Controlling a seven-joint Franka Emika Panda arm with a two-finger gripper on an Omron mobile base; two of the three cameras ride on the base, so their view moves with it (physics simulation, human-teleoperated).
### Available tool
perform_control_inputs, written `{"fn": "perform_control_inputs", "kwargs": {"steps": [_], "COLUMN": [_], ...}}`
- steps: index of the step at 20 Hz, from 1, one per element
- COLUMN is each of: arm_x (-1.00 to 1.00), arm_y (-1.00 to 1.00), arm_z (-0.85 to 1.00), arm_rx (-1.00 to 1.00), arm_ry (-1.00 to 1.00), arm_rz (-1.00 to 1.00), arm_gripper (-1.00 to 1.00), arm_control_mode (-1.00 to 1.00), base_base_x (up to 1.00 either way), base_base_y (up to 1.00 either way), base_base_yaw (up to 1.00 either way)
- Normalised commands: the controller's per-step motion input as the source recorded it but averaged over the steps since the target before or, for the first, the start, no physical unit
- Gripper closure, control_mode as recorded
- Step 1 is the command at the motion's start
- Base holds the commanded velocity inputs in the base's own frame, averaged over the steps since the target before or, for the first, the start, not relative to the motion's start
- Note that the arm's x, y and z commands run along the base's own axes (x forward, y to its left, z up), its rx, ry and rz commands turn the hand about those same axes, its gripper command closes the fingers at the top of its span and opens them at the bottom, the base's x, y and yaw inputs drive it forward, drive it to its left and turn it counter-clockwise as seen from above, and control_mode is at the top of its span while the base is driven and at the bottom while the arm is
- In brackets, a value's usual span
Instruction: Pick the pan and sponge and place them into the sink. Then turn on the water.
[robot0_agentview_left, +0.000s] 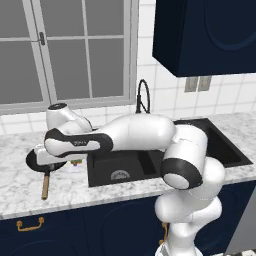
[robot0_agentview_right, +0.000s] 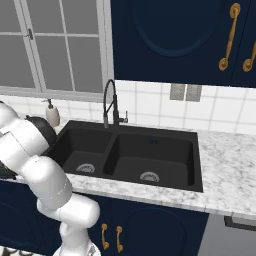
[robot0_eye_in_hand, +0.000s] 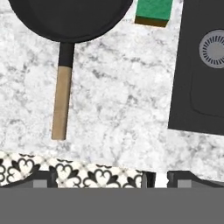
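Arm (robot0_agentview_left: 135, 135) stretched left, low; jaws wide open.

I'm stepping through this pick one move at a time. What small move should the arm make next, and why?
Probably lower the open gripper toward the pan's wooden handle. In the hand view the pan and sponge both lie on the counter beside the sink, nothing is held, and the handle lies bare on the counter.

Arm link marking (robot0_agentview_left: 80, 142): small light lettering on the dark band of the robot arm, too blurred to read.
Other readable text, labels, numbers: none on any surface.
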Motion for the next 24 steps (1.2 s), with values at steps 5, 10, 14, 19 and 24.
{"fn": "perform_control_inputs", "kwargs": {"steps": [5, 10, 14, 19, 24], "arm_x": [0.0, 0.02, 0.01, 0.0, 0.02], "arm_y": [0.52, 0.45, 0.44, 0.09, 0.0], "arm_z": [-0.54, -0.35, -0.17, -0.09, -0.35], "arm_rx": [0.0, 0.0, 0.0, 0.0, 0.0], "arm_ry": [0.0, 0.0, 0.0, 0.0, 0.0], "arm_rz": [0.0, 0.0, 0.0, 0.0, 0.0], "arm_gripper": [-1.0, -1.0, -1.0, -1.0, -1.0], "arm_control_mode": [-1.0, -1.0, -1.0, -1.0, -1.0], "base_base_x": [0.0, 0.0, 0.0, 0.0, 0.0], "base_base_y": [0.0, 0.0, 0.0, 0.0, 0.0], "base_base_yaw": [0.0, 0.0, 0.0, 0.0, 0.0]}}
